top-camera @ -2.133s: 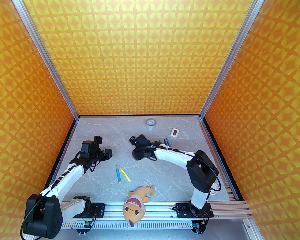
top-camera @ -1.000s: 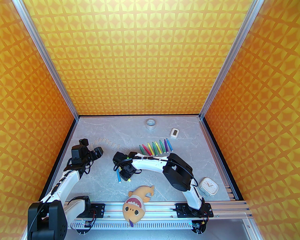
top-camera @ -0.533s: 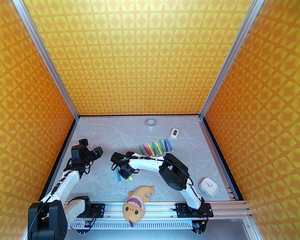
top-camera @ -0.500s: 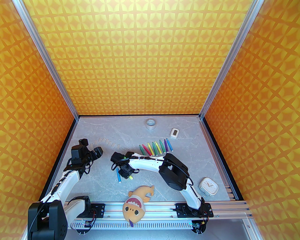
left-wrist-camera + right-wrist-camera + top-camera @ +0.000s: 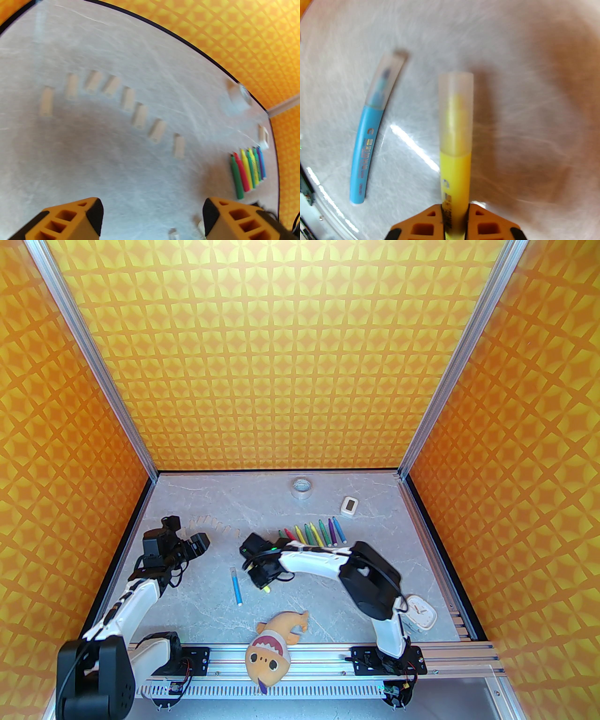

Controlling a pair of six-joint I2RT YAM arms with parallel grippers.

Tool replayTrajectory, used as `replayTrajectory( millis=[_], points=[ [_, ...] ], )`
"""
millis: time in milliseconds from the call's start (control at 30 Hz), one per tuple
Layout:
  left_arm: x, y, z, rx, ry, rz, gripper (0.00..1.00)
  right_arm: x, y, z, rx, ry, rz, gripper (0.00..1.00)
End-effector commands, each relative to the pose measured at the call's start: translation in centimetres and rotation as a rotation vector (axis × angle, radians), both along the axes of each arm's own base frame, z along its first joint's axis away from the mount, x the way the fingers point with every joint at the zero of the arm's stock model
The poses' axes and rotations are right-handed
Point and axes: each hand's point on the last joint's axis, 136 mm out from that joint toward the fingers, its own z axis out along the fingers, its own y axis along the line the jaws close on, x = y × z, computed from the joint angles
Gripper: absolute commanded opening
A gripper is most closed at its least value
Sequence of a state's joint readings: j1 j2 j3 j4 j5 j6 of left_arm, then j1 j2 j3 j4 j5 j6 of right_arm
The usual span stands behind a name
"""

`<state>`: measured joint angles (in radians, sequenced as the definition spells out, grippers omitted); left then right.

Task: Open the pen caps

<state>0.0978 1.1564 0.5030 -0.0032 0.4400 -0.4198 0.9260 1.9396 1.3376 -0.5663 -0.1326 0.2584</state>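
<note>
Translucent whitish plastic over the tip of the yellow marker (image 5: 454, 173): a cap (image 5: 455, 112), fully seated, straight ahead of the right end effector (image 5: 454, 211) and well apart from its orange fingers (image 5: 487, 225). Pinching the yellow barrel near its rear end, fingers pressed against both sides, capped end pointing away from the wrist. Dark shadow of marker and cap thrown to one side on the grey marbled surface (image 5: 534, 58). Beside it, not touching, a blue marker (image 5: 366, 150) flat on the surface, wearing a second cap (image 5: 385, 79) on the end farther from the arm bases. From above, right end effector near the middle of the surface, just right of the blue marker. Left end effector (image 5: 152, 211) spread wide, nothing between its fingers, over the left side of the surface. Ahead of it, eight loose pen caps (image 5: 139, 116) lying in a curved row, each apart from its neighbour, none touched; from above, that row just beyond the left end effector. Farther right, a tight row of bare-tipped markers (image 5: 313, 534) side by side, near ends hidden behind the right arm in the top view. At the near edge, a plush toy (image 5: 272, 643) partly on the rail; toward the far edge, a tape roll (image 5: 302, 488); by the right arm's elbow, a white clock (image 5: 422, 611), partly covered.
</note>
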Motion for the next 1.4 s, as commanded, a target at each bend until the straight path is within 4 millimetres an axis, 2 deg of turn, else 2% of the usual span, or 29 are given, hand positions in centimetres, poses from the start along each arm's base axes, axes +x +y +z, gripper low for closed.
replayTrajectory(
  millis=[0, 167, 367, 667, 1033, 1367],
  points=[
    [0.6, -2.4, 1.5, -0.083, -0.036, -0.111, 0.72, 1.4, 1.8, 4.7, 0.193, -0.075, -0.001, 0.03],
    [1.0, -5.6, 2.6, -0.176, -0.047, -0.23, 0.7, 2.4, 1.9, 7.2, 0.27, -0.125, -0.001, 0.02],
    [1.0, -9.6, 4.2, -0.245, -0.077, -0.388, 0.68, 2.7, 1.8, 7.4, 0.275, -0.12, 0.006, 0.01],
    [0.2, -13.4, 3.9, -0.313, -0.044, -0.547, 0.63, 2.5, 1.5, 8.1, 0.292, -0.142, 0.014, 0.01],
    [-0.6, -15.4, 4.5, -0.356, -0.045, -0.641, 0.55, 3.0, 1.6, 8.9, 0.301, -0.168, 0.01, 0.01],
    [-0.3, -16.0, 5.0, -0.382, -0.054, -0.649, 0.37, 3.1, 1.7, 9.3, 0.304, -0.185, 0.017, 0.01]
  ],
)
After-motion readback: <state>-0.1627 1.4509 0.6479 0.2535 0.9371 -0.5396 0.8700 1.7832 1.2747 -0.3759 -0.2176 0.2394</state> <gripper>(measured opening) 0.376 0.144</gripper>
